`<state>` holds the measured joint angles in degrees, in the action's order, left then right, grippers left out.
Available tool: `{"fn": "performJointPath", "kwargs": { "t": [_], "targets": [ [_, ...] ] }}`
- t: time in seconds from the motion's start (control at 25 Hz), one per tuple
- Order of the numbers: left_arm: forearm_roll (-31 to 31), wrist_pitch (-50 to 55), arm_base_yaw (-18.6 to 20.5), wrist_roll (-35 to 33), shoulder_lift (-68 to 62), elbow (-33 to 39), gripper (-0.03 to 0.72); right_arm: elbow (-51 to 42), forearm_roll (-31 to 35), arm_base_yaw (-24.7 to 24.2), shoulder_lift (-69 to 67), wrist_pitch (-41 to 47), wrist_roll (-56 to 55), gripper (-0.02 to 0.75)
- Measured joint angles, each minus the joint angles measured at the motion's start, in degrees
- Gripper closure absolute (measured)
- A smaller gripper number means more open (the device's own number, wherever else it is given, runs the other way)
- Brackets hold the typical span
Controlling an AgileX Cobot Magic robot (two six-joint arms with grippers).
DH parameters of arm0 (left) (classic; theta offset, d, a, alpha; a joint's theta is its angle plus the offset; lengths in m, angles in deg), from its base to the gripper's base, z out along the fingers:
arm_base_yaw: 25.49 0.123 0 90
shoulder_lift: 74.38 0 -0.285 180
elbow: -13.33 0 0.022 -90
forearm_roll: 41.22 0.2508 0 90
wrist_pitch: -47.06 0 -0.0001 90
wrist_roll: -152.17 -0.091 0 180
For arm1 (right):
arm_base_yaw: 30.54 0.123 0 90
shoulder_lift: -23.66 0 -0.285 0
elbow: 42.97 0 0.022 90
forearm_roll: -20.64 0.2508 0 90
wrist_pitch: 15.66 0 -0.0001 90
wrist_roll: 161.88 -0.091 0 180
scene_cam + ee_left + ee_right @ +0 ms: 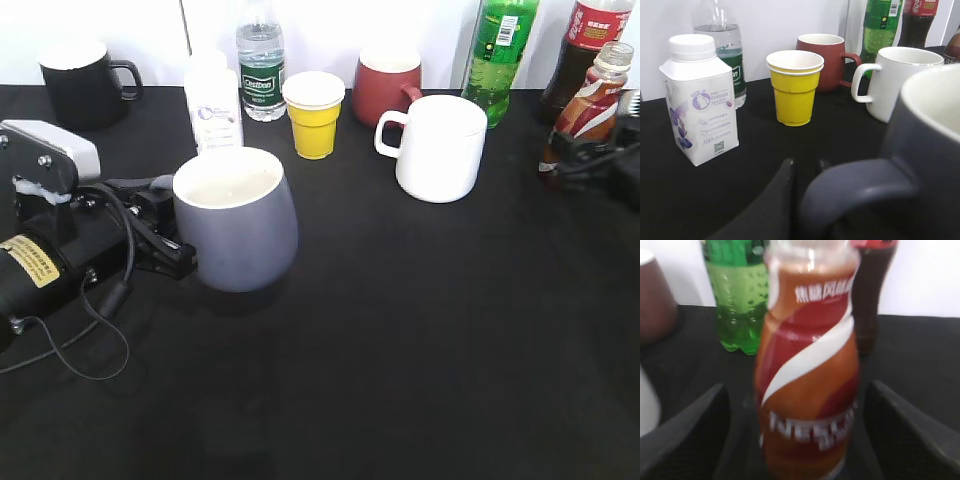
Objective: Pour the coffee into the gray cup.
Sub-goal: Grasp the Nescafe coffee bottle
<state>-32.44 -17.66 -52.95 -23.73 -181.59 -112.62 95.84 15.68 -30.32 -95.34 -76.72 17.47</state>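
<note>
The gray cup [238, 222] is held up above the black table left of centre, white inside and empty as far as I can see. It fills the right of the left wrist view [932, 150]. My left gripper [165, 235] [806, 165] is shut on its handle [860, 187]. The coffee bottle [597, 100], brown with a red and white label and no cap, stands at the far right. In the right wrist view the bottle [807, 370] sits between the two fingers of my open right gripper [795, 386], with gaps on both sides.
Along the back stand a black mug [80, 85], a white milk carton [213, 100], a water bottle [260, 60], a yellow paper cup [314, 115], a red mug [385, 88], a white mug [440, 150], a green bottle [498, 55] and a cola bottle [585, 50].
</note>
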Motion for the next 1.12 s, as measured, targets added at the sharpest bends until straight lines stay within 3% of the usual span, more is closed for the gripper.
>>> {"fn": "performJointPath", "kwargs": {
  "t": [0.36,1.12],
  "targets": [
    [0.0,0.0,0.0,0.0,0.0,0.0,0.61,10.1,0.5,0.0,-9.5,-1.8,-0.3,0.118],
    [0.0,0.0,0.0,0.0,0.0,0.0,0.61,12.9,-0.3,0.0,-13.4,-6.1,-3.1,0.206]
  ]
}}
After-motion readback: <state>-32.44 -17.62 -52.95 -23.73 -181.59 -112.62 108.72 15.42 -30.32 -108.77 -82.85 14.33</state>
